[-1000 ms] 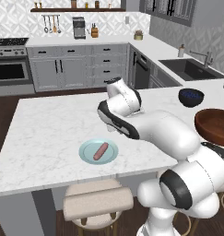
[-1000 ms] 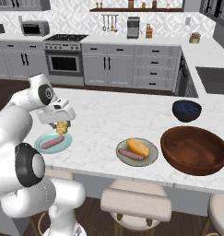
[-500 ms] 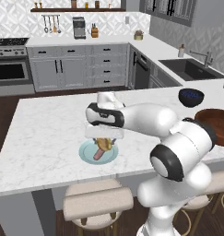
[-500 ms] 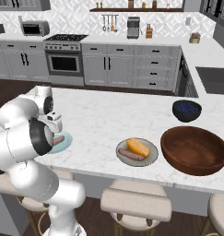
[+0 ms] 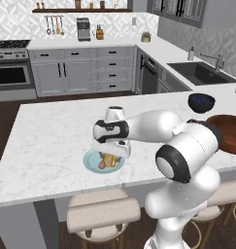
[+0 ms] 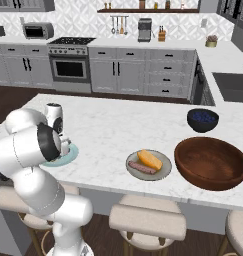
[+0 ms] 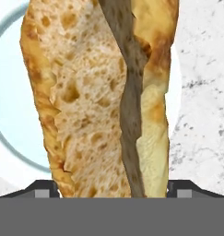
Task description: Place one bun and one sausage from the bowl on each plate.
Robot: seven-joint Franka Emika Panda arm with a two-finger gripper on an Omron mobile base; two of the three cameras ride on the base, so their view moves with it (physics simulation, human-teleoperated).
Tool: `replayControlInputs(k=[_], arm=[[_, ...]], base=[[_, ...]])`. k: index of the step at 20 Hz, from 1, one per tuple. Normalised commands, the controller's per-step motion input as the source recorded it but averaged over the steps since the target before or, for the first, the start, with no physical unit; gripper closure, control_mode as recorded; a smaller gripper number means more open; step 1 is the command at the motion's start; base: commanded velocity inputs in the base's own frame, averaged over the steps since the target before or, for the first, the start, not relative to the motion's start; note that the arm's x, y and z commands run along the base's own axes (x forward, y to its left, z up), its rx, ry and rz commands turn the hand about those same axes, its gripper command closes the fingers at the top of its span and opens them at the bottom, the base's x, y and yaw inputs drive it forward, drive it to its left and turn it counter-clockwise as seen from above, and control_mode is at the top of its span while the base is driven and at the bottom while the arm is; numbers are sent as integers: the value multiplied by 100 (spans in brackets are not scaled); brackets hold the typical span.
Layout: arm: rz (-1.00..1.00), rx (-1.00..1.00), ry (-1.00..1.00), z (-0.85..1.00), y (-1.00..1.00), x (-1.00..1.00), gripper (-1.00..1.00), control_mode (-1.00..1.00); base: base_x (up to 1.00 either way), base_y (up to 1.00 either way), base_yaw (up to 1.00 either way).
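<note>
We see our end effector [image 5: 109, 156] low over the round light blue plate [image 5: 92, 159] on the white marble tabletop [image 5: 51, 136], fingers spread wide around a golden split bun [image 7: 99, 97]. A pinkish sausage [image 5: 101, 165] lies on that plate. The wide reddish-brown wooden bowl [image 6: 212, 162] sits far right.
</note>
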Motion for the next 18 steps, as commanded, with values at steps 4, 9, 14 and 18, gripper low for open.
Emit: replayControlInputs(k=[4, 9, 14, 18], arm=[[-7, 0, 0, -29, 17, 39, 100, -100], [-7, -1, 2, -34, 34, 48, -100, -100], [-4, 0, 0, -4, -11, -18, -100, -100], [-7, 0, 0, 0, -36, -43, -100, -100]], base=[[0, 0, 0], [0, 0, 0], [0, 0, 0], [0, 0, 0]])
